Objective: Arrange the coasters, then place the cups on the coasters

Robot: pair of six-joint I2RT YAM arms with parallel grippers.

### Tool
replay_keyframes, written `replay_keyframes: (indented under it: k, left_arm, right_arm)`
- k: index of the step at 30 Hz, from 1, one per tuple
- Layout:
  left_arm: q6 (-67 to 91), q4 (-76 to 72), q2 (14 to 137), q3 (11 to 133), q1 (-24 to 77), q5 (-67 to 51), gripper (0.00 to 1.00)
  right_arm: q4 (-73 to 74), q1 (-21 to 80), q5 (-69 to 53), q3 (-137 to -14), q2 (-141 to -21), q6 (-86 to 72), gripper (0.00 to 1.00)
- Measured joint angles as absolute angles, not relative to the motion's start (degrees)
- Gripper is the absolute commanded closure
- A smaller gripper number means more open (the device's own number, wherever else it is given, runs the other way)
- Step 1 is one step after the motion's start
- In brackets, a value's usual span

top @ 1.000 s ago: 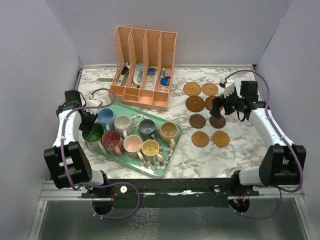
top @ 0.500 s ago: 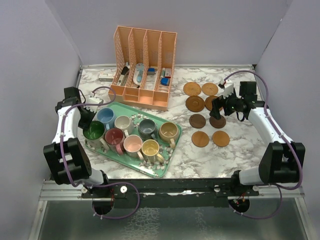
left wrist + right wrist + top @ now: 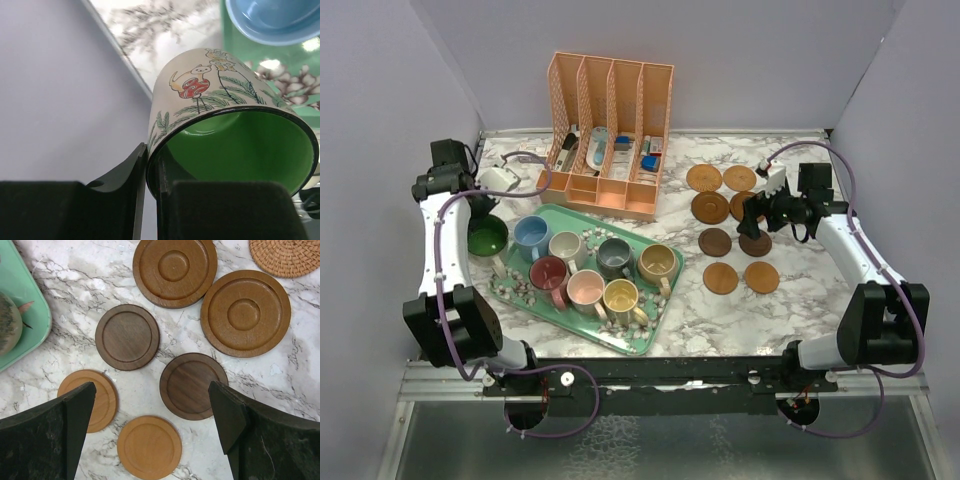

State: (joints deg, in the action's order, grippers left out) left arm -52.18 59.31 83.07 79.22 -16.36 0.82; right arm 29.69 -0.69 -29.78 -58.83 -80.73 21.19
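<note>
While the right end effector [image 3: 152, 395] hangs wide open and empty just above the coasters [image 3: 127, 336], the left end effector [image 3: 150, 175] is pinched tight on the rim of the green cup [image 3: 200, 100], which sticks out right in front of it. The cup step looks begun. Next, I think, this cup must go over to a coaster and stand upright on it.

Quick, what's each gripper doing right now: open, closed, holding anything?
Left gripper: closed on the rim of the green-lined mug.
Right gripper: open, holding nothing, above the coasters.
</note>
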Motion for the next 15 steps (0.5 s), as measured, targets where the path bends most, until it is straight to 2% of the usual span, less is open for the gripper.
replay_keyframes:
  k: [7,15]
  left_arm:
    - [-52.5,62.1,83.1,91.4,-10.6,2.6,1.00]
    - [-44.4,62.6,89.3,103.5,6.7,2.5,1.00]
  right_arm:
    - [29.5,-0.2,-32.2,-59.0,-80.5,20.7,0.05]
    - [28.9,2.0,-37.8,-63.4,-79.9,19.7,0.12]
